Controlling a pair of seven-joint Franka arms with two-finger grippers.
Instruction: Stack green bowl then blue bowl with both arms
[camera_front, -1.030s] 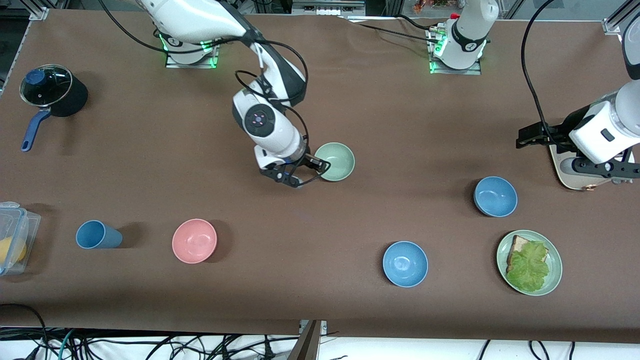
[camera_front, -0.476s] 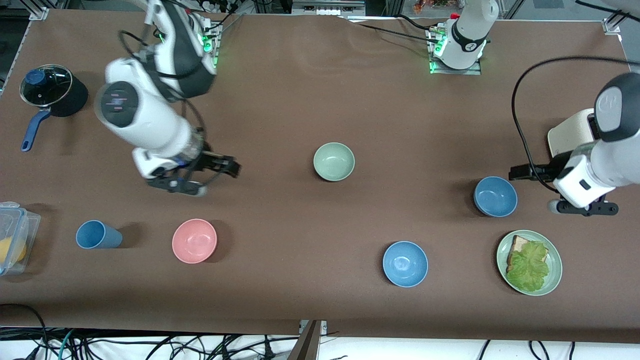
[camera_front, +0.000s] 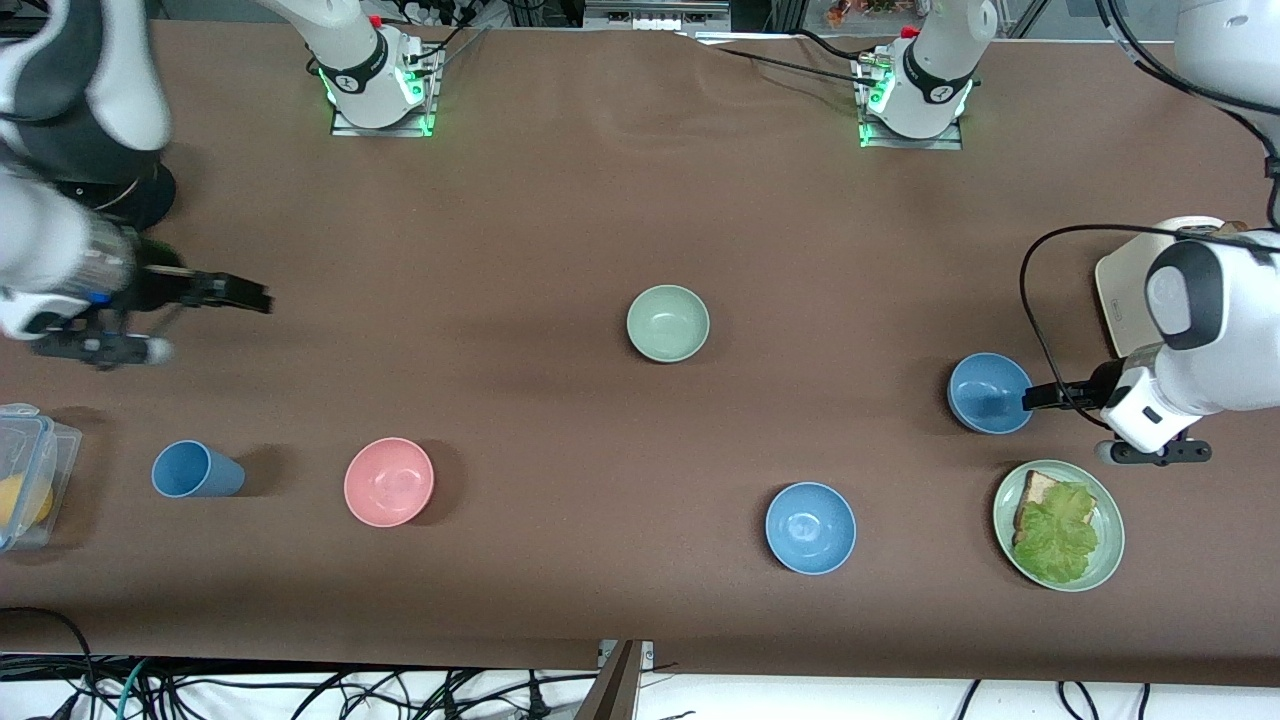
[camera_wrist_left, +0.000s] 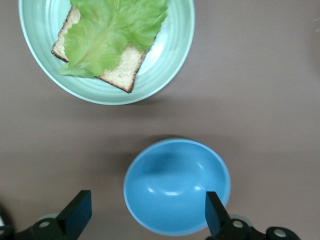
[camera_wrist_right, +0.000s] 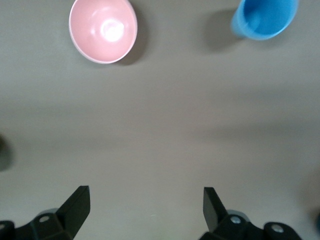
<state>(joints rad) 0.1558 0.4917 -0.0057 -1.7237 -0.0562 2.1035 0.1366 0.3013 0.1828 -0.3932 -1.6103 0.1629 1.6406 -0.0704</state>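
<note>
The green bowl stood upright and empty near the middle of the table, with no gripper touching it. The blue bowl sat toward the left arm's end, farther from the front camera than the green plate carrying bread and lettuce. The left gripper hovered over the blue bowl with its fingers spread wide, one finger clear of the rim and the other above the rim's edge; no contact could be confirmed. The right gripper hung over bare table at the right arm's end, fingers likewise spread and holding nothing. A second blue bowl, a pink bowl and a blue cup stood nearer the front camera.
</note>
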